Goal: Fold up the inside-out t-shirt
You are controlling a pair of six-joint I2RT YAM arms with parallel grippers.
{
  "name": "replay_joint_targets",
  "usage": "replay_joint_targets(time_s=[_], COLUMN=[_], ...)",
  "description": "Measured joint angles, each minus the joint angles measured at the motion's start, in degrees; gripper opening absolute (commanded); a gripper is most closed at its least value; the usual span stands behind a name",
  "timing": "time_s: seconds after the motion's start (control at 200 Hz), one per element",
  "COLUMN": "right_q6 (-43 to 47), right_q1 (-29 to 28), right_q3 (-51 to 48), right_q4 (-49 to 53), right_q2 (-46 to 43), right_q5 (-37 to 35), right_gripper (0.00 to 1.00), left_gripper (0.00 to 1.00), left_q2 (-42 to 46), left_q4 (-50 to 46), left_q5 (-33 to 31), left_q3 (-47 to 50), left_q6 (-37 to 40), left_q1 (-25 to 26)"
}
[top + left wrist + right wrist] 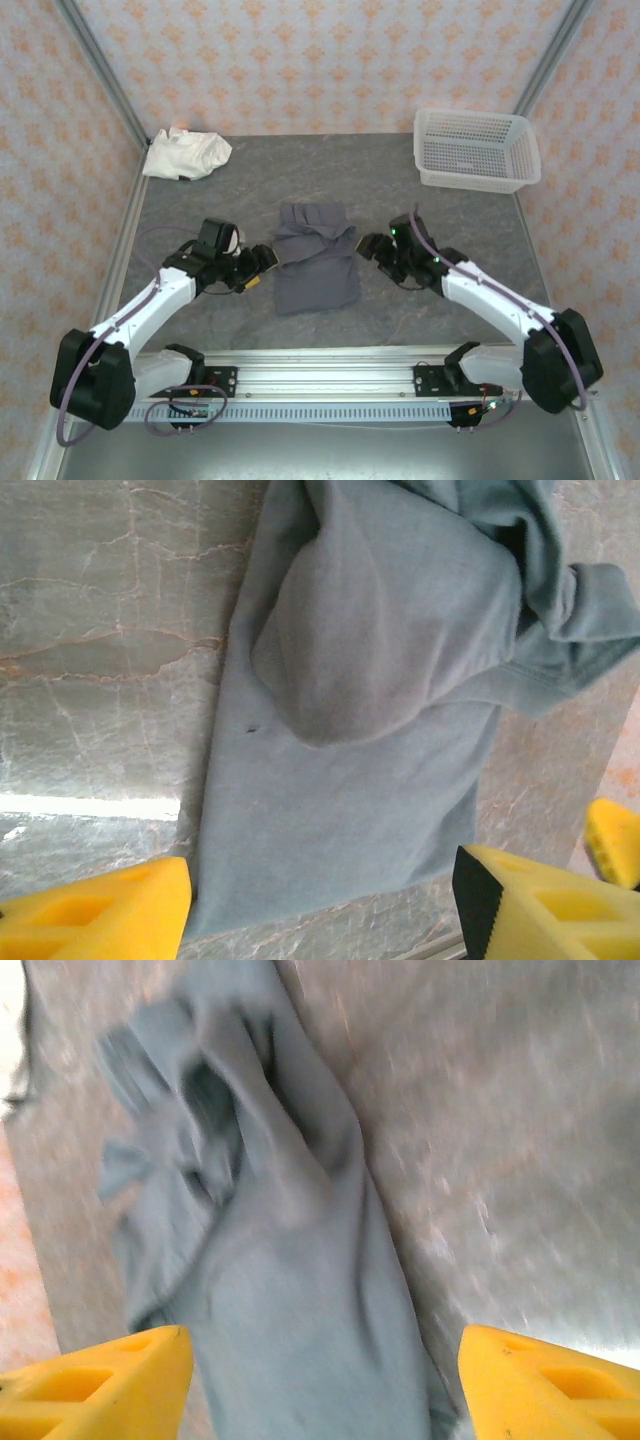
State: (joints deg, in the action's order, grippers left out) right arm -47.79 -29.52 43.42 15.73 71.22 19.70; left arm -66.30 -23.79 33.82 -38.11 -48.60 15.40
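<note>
The slate-grey t-shirt (316,257) lies folded into a narrow bundle in the middle of the table, its far end bunched and rumpled. My left gripper (262,262) hovers open just left of it. In the left wrist view the shirt (370,710) spreads flat between the yellow fingers (100,920), with nothing held. My right gripper (368,245) stands open just right of the shirt. The right wrist view shows the shirt (290,1290) running away between the wide-apart fingers (545,1380), its crumpled end farthest off.
A cream-white garment (186,153) is heaped at the back left corner. A white mesh basket (475,150) stands at the back right. A metal rail (320,380) runs along the near edge. Bare grey table (480,225) lies around the shirt.
</note>
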Motion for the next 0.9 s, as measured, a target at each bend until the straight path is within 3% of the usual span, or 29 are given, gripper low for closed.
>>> replay_joint_targets(time_s=[0.18,0.395,0.575,0.741,0.816,0.901], right_q6=[2.71,3.02,1.40,-0.44,-1.16,-2.67], right_q1=[2.56,2.58,2.58,2.58,2.58,2.58], right_q3=[10.12,18.47,18.10,17.27,17.27,17.99], right_q4=[-4.02,-7.34,-8.07,-8.79,-8.76,-7.89], right_q2=[16.79,28.72,29.33,29.05,29.03,29.03], right_q5=[3.10,7.39,8.68,9.57,9.92,9.94], right_gripper=[0.67,0.53,0.37,0.21,0.14,0.13], left_gripper=[0.77,0.61,0.49,0.19,0.15,0.15], left_q2=[-7.28,-15.82,-20.55,-21.90,-21.94,-22.16], left_q4=[4.28,8.74,12.13,14.62,14.88,14.16], left_q5=[0.00,-2.08,-3.93,-4.52,-4.59,-5.18], left_q3=[-0.13,-5.46,-6.75,-8.02,-9.29,-12.50], left_q6=[-2.64,-4.83,-6.40,-7.82,-8.63,-8.81], left_q1=[0.55,4.66,5.40,5.90,5.90,5.88])
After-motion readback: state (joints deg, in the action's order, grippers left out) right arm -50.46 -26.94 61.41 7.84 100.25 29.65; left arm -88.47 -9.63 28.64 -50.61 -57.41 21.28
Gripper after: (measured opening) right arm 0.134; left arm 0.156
